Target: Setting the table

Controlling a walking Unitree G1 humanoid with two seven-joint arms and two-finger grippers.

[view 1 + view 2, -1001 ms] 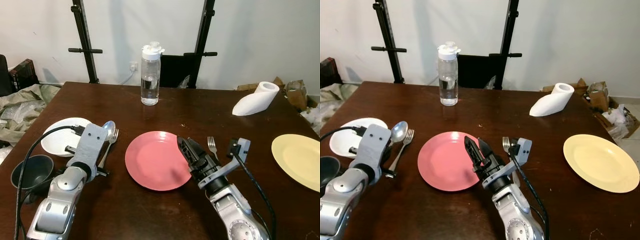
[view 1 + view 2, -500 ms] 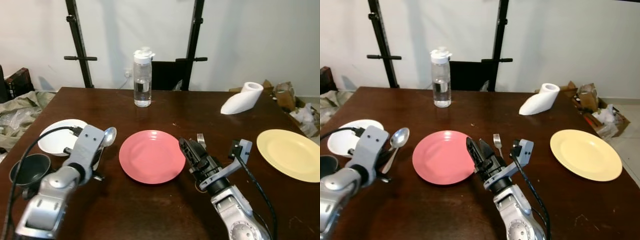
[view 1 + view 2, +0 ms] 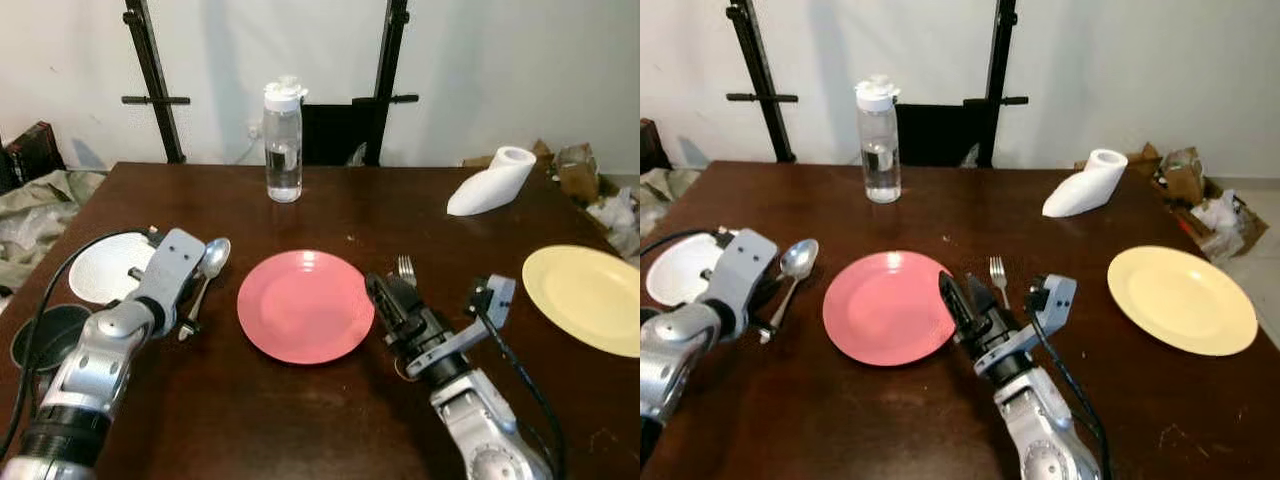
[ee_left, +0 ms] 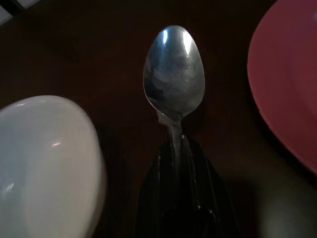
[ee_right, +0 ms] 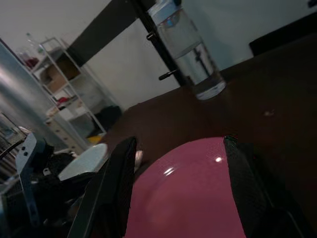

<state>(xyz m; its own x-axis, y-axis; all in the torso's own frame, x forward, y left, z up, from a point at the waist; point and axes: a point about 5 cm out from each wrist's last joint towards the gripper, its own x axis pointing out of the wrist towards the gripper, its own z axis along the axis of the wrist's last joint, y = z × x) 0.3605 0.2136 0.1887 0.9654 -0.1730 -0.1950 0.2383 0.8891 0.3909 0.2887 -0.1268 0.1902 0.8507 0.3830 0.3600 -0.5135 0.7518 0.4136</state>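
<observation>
A pink plate (image 3: 300,310) lies in the middle of the dark wooden table (image 3: 330,215). Left of it is a silver spoon (image 3: 213,258), its bowl pointing away from me. My left gripper (image 3: 192,290) is shut on the spoon's handle, and in the left wrist view the handle runs in between the black fingers (image 4: 198,168) below the spoon's bowl (image 4: 173,74). My right gripper (image 3: 380,290) stands open at the plate's right edge, the plate (image 5: 193,198) showing between its two spread fingers. A fork (image 3: 406,268) lies just right of the plate, behind that gripper.
A water bottle (image 3: 283,140) stands at the table's far side. A white dish (image 3: 105,280) and a dark mug (image 3: 45,335) sit at the left. A yellow plate (image 3: 590,300) lies at the right edge, and a white paper roll (image 3: 490,185) at the back right.
The camera has shifted, so the whole scene sits differently in the picture. The left gripper stays on the spoon and the right gripper stays open at the plate's right edge.
</observation>
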